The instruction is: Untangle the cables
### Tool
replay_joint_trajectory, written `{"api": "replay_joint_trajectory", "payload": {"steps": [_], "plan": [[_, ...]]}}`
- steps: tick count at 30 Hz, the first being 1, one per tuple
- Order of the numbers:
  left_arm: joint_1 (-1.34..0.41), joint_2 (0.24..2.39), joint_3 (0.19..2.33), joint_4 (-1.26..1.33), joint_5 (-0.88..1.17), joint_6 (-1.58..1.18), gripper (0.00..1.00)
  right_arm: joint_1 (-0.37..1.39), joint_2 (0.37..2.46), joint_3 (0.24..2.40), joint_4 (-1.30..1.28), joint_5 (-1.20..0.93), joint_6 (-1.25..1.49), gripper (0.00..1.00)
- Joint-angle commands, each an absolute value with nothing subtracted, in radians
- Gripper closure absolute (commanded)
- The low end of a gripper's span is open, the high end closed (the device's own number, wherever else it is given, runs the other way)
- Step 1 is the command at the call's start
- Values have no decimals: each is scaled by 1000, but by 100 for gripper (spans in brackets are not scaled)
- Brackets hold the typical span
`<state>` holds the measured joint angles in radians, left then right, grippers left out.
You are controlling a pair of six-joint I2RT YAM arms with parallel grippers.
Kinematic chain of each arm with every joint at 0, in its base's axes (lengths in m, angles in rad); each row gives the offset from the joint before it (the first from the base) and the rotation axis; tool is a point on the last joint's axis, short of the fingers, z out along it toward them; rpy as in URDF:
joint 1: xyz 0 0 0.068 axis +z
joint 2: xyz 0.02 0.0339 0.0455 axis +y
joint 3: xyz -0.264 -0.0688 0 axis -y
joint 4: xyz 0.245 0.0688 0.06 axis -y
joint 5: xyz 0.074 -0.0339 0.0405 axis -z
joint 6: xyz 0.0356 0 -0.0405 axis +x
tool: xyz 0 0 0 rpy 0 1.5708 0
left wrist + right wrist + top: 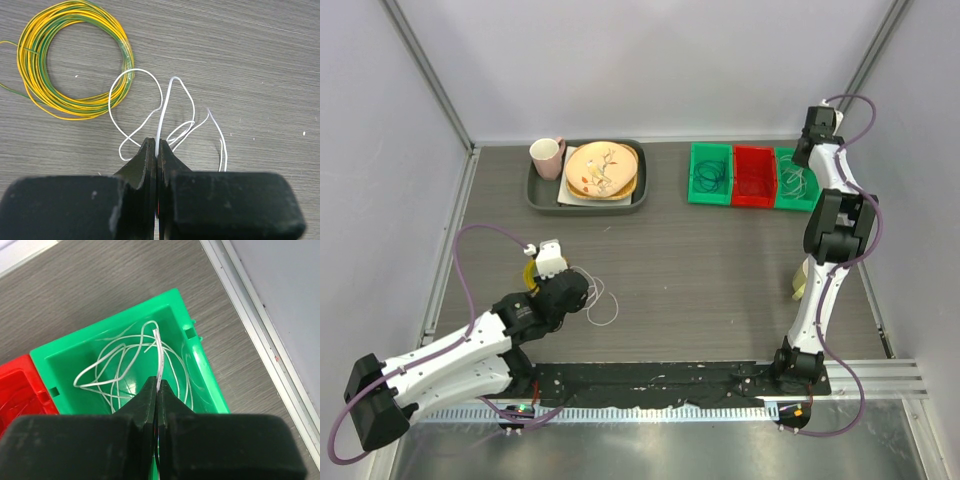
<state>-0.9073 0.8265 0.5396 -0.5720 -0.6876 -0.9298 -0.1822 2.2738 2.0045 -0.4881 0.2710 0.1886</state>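
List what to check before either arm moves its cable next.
1. Left fingers shut on the white cable on the table: ok.
2. That cable apart from the yellow-green coil: not ok, one loop lies across the coil's edge.
3. Right fingers shut on the white cable in the bin: ok.
4. Right fingers above the green bin: ok.
5. Held strand free of the other white loops in that bin: cannot tell.
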Motion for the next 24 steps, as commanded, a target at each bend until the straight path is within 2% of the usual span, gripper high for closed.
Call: {"api": "replay_joint_trajectory", "payload": {"steps": [1,8,9,12,17,20,24], "plan": [[-902,816,537,-528,-718,-916,100,-192,2266,2052,-503,259,198,95],[-903,810,538,-529,-710,-914,100,-190,2257,2059,-515,270,189,84],[-904,810,538,-529,-709,-914,100,-192,2253,2059,-517,270,189,77],[-902,801,540,-529,-704,-913,100,-192,2234,2062,-523,255,181,67],[-904,787,546,-526,-686,-913,100,-192,2188,2065,-531,245,180,57],[-902,785,548,-509,-660,-914,100,-192,2149,2074,-551,224,172,45],[-902,802,558,-450,-603,-896,100,-192,2073,2065,-563,132,161,24]]}}
